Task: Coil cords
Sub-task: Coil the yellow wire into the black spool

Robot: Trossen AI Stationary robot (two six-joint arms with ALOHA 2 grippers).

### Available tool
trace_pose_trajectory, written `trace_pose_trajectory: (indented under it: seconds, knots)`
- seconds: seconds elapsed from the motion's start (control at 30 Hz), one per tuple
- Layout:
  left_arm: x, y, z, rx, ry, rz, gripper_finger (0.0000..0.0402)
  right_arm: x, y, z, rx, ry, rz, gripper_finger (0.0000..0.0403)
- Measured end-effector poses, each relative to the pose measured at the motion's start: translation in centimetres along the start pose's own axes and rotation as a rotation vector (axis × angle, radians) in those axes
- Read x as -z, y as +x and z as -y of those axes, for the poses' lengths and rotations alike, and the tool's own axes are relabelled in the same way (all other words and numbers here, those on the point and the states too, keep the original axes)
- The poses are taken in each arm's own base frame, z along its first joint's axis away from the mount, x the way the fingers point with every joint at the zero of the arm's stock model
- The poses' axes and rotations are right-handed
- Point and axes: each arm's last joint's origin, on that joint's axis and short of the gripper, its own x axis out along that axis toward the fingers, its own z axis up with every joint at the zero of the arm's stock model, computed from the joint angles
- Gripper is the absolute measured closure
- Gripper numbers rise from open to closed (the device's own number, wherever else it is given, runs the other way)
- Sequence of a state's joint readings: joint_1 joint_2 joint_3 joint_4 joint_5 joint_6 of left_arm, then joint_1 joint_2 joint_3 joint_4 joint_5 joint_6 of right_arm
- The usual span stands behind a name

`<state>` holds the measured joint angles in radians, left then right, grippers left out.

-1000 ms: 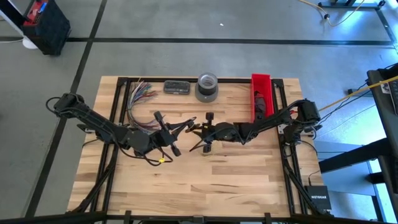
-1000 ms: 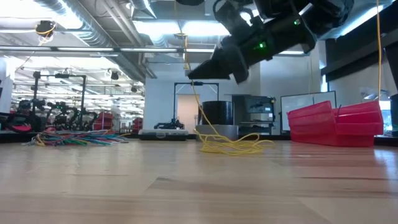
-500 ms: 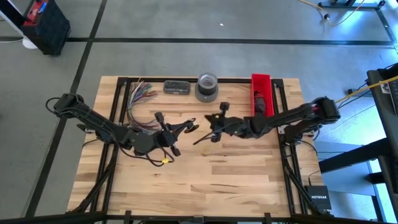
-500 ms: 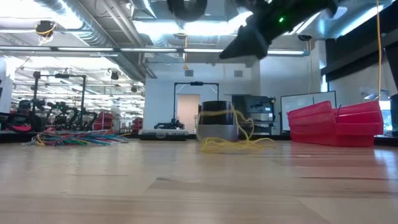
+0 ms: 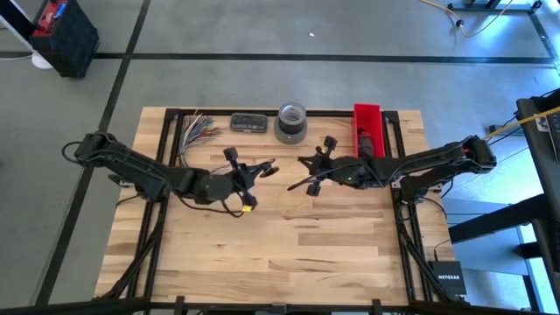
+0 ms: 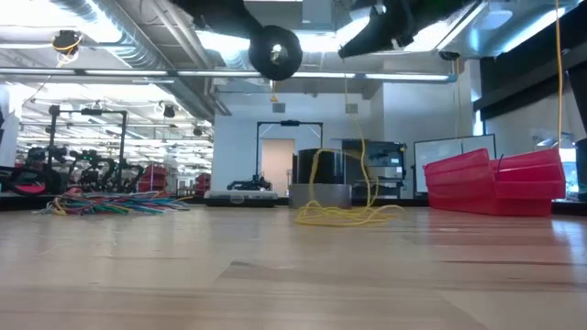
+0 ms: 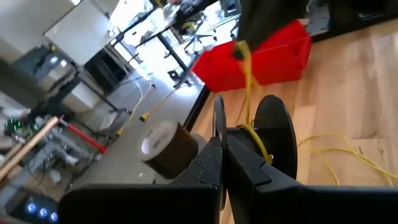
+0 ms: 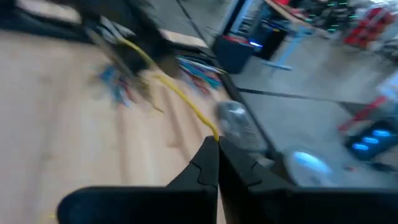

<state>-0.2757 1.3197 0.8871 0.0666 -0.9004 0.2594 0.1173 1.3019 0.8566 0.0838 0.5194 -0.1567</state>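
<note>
A thin yellow cord lies in a loose heap on the table, and one strand rises from it. My left gripper is shut on a small black spool held above the table's middle; the cord is wound on the spool's hub. My right gripper, to the right of the spool, is shut on the cord. The cord runs from the hub up to my right gripper. My left gripper pinches one thin round flange of the spool between its two fingers, at the flange's edge. The spool is lifted clear of the table, its other flange standing free beside the fingers. My right gripper pinches the yellow cord between its fingertips, a single strand. The strand runs from the fingertips across to the spool. The cord's remainder hangs slack down to the heap on the table.
A grey tape roll and a dark flat case stand at the far edge. A red bin is at the far right. A fan of multicoloured wires lies at the far left. The near half of the table is bare wood.
My right gripper has gone up and toward the table's right and far edges with the cord, drawing a strand up out of the heap. My left gripper has carried the spool toward the far edge and a little right.
</note>
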Motion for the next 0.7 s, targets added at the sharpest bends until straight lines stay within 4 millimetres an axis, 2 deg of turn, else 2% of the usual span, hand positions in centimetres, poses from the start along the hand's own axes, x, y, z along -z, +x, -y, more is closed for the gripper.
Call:
trace_pose_trajectory:
  seconds: [0.13, 0.3, 0.6, 0.7]
  knots:
    - [0.3, 0.8, -0.3, -0.022, -0.041, -0.022, 0.0400, -0.6, 0.7, -0.7, -0.113, 0.076, 0.091, 0.0400]
    - [0.8, 2.3, -0.1, -0.055, -0.075, -0.041, 0.0400, -0.2, 2.3, -2.0, -0.235, 0.100, 0.140, 0.0401]
    - [0.1, 3.4, 0.3, -0.088, -0.158, 0.037, 0.0400, 0.7, 4.7, -3.7, -0.247, 0.120, 0.188, 0.0400]
    - [-0.1, 3.5, 0.8, -0.041, -0.160, 0.069, 0.0398, 1.1, 5.5, -4.2, -0.244, 0.115, 0.207, 0.0400]
